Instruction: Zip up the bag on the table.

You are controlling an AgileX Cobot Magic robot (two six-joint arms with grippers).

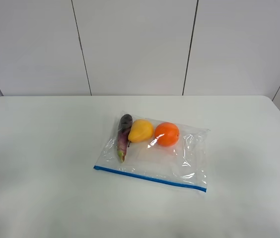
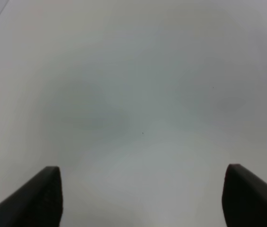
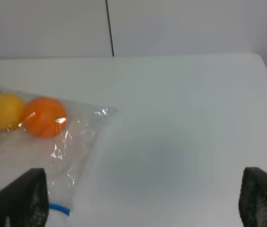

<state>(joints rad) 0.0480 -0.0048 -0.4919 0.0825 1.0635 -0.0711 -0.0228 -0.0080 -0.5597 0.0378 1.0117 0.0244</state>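
bag mid-table, blue zipper edge nearest camera, both grippers spread wide

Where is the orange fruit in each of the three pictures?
Exterior high: the orange sits inside the bag, just right of the yellow pear.
Left wrist: not in it; only bare table and a blue tip at the edge.
Right wrist: the orange shows beside the pear.
Shared landmark: the blue zipper strip.
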